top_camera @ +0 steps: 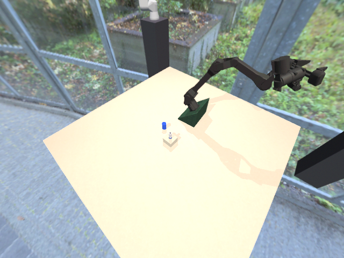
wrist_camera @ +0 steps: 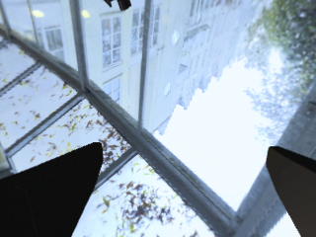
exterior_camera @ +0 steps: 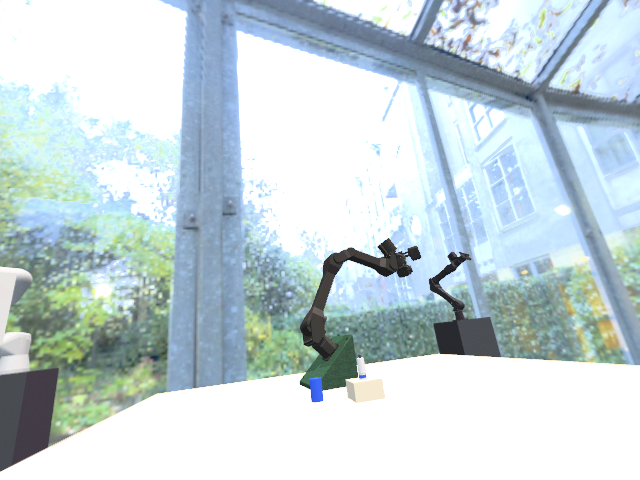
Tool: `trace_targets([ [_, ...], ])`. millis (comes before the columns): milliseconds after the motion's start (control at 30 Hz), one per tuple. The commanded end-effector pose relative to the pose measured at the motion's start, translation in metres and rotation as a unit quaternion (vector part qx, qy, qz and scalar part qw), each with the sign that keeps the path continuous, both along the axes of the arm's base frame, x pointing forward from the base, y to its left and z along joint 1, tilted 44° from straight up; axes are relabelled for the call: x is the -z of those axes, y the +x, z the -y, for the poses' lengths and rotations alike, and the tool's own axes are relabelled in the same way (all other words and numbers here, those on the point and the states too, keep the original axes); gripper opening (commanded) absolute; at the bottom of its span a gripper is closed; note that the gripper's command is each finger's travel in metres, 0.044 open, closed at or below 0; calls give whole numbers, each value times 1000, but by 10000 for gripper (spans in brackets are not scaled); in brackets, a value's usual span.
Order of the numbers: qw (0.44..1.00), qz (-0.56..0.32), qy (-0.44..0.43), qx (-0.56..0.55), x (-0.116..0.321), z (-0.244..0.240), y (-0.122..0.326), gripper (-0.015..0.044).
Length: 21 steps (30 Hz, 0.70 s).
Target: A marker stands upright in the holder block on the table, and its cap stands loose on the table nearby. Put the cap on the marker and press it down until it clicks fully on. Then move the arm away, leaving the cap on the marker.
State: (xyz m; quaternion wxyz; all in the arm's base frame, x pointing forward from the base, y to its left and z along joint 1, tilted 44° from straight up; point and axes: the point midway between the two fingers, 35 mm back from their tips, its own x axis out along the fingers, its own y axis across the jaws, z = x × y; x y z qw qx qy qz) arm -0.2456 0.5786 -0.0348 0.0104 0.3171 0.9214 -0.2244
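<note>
Gripper point(top_camera: 318, 64) point(exterior_camera: 407, 255) point(wrist_camera: 182, 152) wide open, empty; marker point(top_camera: 170, 135) point(exterior_camera: 361, 367) uncapped, tip up, long axis vertical.

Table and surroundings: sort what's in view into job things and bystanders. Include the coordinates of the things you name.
Job:
- blue cap point(top_camera: 164, 126) point(exterior_camera: 316, 389)
- upright marker point(top_camera: 170, 135) point(exterior_camera: 361, 366)
- holder block point(top_camera: 168, 143) point(exterior_camera: 365, 390)
- table point(top_camera: 166, 194) point(exterior_camera: 361, 439)
- arm point(top_camera: 201, 81) point(exterior_camera: 324, 291) on its green wedge point(top_camera: 191, 119) point(exterior_camera: 338, 369), fingers apart

Not needed:
- second dark arm point(exterior_camera: 445, 291) on a black pedestal point(exterior_camera: 478, 338)
- white arm point(top_camera: 153, 12) point(exterior_camera: 14, 351)
</note>
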Motion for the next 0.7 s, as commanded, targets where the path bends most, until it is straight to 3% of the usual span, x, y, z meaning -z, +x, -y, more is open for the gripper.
trace_targets([
  [0,1000,-1,-5,4,0,-1,3,374],
  [167,983,-40,-132,121,-8,-24,74,252],
  [400,896,-123,-292,311,-18,-30,194,252],
  [667,708,-241,-409,524,-31,12,334,252],
])
